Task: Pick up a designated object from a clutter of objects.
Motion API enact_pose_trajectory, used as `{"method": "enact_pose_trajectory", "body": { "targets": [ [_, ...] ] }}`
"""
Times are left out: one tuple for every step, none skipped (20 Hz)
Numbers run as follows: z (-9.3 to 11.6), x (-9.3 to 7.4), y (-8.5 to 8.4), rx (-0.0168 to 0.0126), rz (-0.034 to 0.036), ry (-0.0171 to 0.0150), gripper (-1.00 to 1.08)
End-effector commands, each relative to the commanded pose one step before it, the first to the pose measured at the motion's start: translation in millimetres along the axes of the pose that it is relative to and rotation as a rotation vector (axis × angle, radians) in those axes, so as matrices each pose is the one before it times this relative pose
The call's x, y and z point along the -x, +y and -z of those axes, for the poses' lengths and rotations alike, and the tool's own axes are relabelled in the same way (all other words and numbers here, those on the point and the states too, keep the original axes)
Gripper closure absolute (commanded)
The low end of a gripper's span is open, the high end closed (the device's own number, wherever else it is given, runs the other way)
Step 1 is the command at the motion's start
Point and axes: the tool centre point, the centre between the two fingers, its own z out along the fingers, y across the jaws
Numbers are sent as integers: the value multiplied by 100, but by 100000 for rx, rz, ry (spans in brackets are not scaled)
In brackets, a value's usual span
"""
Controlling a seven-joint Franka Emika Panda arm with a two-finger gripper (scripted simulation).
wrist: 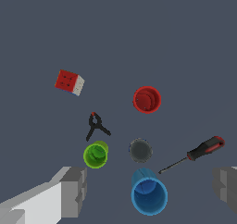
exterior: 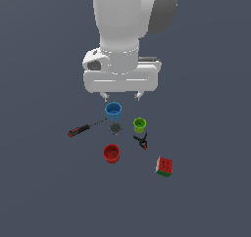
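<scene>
I have the gripper hanging above the clutter with its 2 fingers spread wide and holding nothing, roughly over the blue cup. My target, the squat dark-grey can, sits on the bench in the middle of the group, just beside the blue cup, with the green cup and black clamp near it on one side and the tip of the red-handled screwdriver pointing in from the other; no bench edge shows, so I place it by its neighbours. To do this well, I judge I should shift the gripper off the blue cup until the can is centred between the fingers, turn the wrist so they drop into the free gaps rather than onto the cup rim or screwdriver shaft, then descend low, since the can is short. The can looks smooth, round and matte, so a centred squeeze should hold. The red cup and the puzzle cube lie well apart from it.
</scene>
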Motion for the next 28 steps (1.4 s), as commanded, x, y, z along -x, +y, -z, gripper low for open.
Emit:
{"method": "enact_pose_trajectory", "body": {
  "targets": [
    [-1738,110,335,76,528,-504,-92],
    [-814,63,152,39,266,-205,-92],
    [-870,85,166,43,282,-217,-92],
    [-929,107,174,48,307,-236,-92],
    [-986,133,181,52,331,-254,-92],
    [-1039,164,192,56,348,-266,-92],
    [-1094,197,199,61,373,-285,-92],
    [-1145,234,204,67,397,-302,-92],
    [-1165,267,203,70,412,-312,-92],
    [-1153,295,198,72,412,-311,-92],
    [-1142,322,191,73,416,-313,-92],
    [-1129,349,186,74,416,-313,-92],
    [-1118,375,176,76,424,-317,-92],
    [-1095,398,169,77,421,-314,-92],
    [-1033,402,152,74,407,-302,-92],
    [-965,400,137,71,388,-288,-92],
    [-899,395,122,68,369,-272,-92],
    [-834,387,110,64,346,-255,-92],
    [-773,374,95,61,330,-243,-92],
    [-709,361,88,56,302,-221,-92],
    [-651,343,74,53,286,-209,-92],
    [-594,323,63,50,267,-195,-92],
    [-535,302,57,45,241,-175,-92],
    [-480,279,50,40,218,-158,-92],
    [-427,253,40,37,199,-145,-92],
    [-373,227,35,32,175,-127,-92],
    [-323,198,26,29,157,-113,-92],
    [-269,171,26,23,124,-89,-92]
  ]
}}
